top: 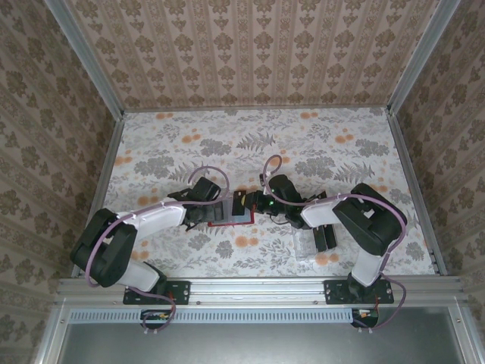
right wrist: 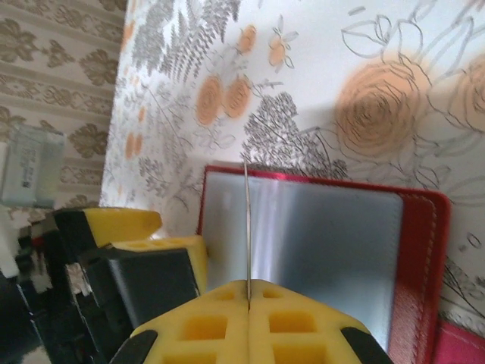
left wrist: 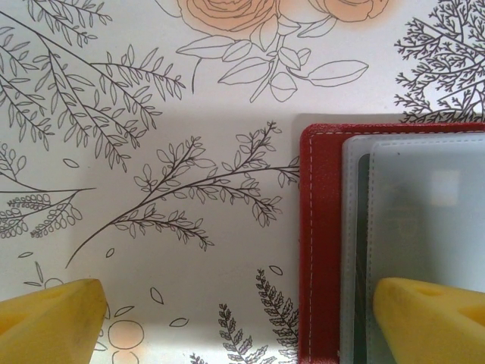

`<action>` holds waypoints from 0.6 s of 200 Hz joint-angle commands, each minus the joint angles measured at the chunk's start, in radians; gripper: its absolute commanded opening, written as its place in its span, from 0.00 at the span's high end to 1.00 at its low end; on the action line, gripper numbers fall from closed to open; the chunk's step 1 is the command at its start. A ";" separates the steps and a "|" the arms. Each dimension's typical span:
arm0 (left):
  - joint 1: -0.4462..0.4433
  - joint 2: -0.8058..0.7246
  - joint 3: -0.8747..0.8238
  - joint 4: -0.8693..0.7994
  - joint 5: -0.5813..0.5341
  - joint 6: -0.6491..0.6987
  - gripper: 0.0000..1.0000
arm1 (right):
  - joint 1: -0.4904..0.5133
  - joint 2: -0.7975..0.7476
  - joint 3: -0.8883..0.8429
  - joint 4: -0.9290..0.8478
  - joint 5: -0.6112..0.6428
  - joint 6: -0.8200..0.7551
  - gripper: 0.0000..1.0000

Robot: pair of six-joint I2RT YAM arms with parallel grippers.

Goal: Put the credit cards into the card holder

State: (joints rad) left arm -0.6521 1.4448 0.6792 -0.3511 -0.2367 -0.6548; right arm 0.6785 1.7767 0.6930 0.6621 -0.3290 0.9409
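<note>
Insertion is the step in hand. The right pincer (right wrist: 248, 299) pinches 1 credit card (right wrist: 246, 220) edge-on over the open red card holder (right wrist: 423, 250) on the worktop (left wrist: 151, 114). The left pincer (left wrist: 239, 322) stands wide, straddling the holder's edge. Next, the card's edge needs aligning with a sleeve (left wrist: 424, 212) mouth.

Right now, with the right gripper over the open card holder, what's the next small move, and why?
Probably ease the right gripper toward the card holder, feeding the card into a clear sleeve. It is shut on the card, edge-on above the open holder, apparently not yet in; the open left gripper straddles the holder's edge.
</note>
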 commanded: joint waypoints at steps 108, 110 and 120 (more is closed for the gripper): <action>0.009 0.023 -0.037 -0.062 -0.022 -0.008 0.00 | -0.002 0.132 -0.002 0.207 -0.028 0.099 1.00; 0.009 0.023 -0.037 -0.062 -0.021 -0.009 0.00 | -0.002 0.132 -0.002 0.210 -0.030 0.101 1.00; 0.009 0.023 -0.036 -0.060 -0.022 -0.010 0.00 | -0.003 0.138 -0.002 0.224 -0.033 0.109 1.00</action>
State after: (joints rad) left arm -0.6521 1.4448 0.6765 -0.3477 -0.2401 -0.6586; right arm 0.6785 1.8854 0.6930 0.8127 -0.3321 1.0191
